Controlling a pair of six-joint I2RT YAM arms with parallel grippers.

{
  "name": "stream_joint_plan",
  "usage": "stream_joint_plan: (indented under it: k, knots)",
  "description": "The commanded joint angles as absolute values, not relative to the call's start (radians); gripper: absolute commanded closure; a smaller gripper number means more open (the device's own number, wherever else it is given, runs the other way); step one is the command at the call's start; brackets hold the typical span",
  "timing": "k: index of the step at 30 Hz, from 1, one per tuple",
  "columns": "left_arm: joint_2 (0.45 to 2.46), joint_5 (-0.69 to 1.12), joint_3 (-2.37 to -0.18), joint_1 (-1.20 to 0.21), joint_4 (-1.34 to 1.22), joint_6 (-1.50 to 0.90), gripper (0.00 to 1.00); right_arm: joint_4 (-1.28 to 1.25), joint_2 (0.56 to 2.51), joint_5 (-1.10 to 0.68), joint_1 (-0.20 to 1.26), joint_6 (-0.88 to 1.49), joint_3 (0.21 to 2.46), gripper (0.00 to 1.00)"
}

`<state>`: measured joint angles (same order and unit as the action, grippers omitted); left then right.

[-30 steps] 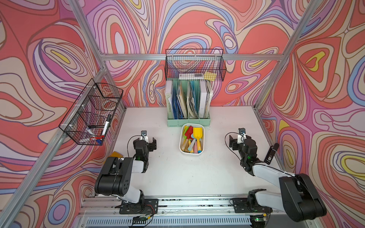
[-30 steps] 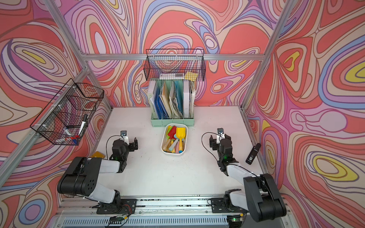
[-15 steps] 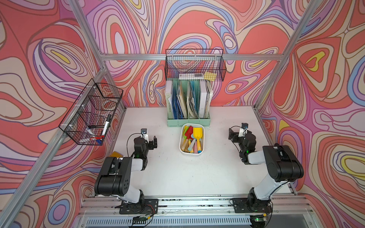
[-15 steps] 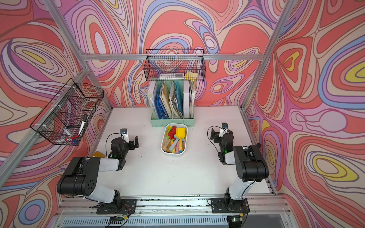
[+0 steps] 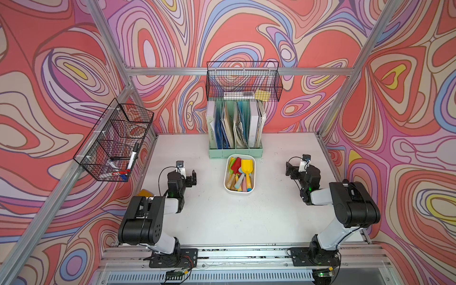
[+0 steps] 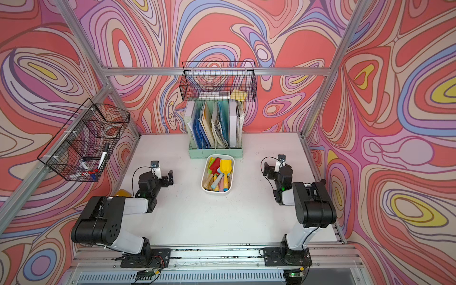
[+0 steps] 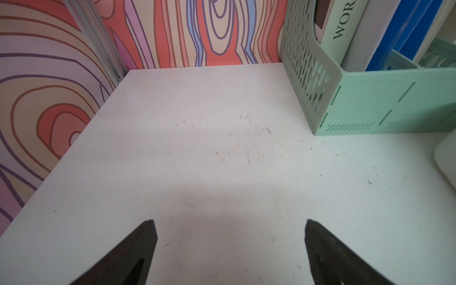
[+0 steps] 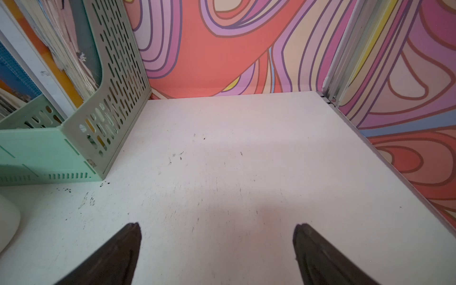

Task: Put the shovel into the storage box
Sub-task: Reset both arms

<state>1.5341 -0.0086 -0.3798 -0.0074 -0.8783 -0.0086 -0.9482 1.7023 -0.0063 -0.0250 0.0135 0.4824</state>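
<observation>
Box: shallow white plastic storage box with rounded corners and a thick rim, standing on the white desk near the middle of its back edge, just in front of the file holder; a curved bit of its wall shows in the left wrist view.
Shovel: yellow plastic toy shovel lies inside the storage box, blade toward the back edge, on top of a heap of other coloured toy shovels.
Left claw: left claw sits low over the left side of the desk, well apart from the storage box; in the wrist view its jaws stand wide apart with only bare desk between them.
Right claw: right claw sits low over the right side of the desk, likewise well apart from the storage box; jaws spread wide and holding nothing.
File holder: mint-green perforated plastic file holder at the back edge, filled with upright books and folders.
Baskets: black wire basket on the back wall above the file holder; second black wire basket on the left wall, with markers in it.
</observation>
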Motion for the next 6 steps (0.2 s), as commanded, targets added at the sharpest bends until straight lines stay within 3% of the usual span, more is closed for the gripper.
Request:
stream_joint_plan:
  k: [1,6]
  knots:
    - [1.538,0.002,-0.383,-0.003,-0.868,-0.018,0.01,-0.94,1.695,-0.014,-0.024,0.022,0.474,0.02]
    - [1.537,0.004,-0.384,-0.002,-0.867,-0.018,0.01,-0.942,1.694,-0.016,-0.024,0.022,0.473,0.02]
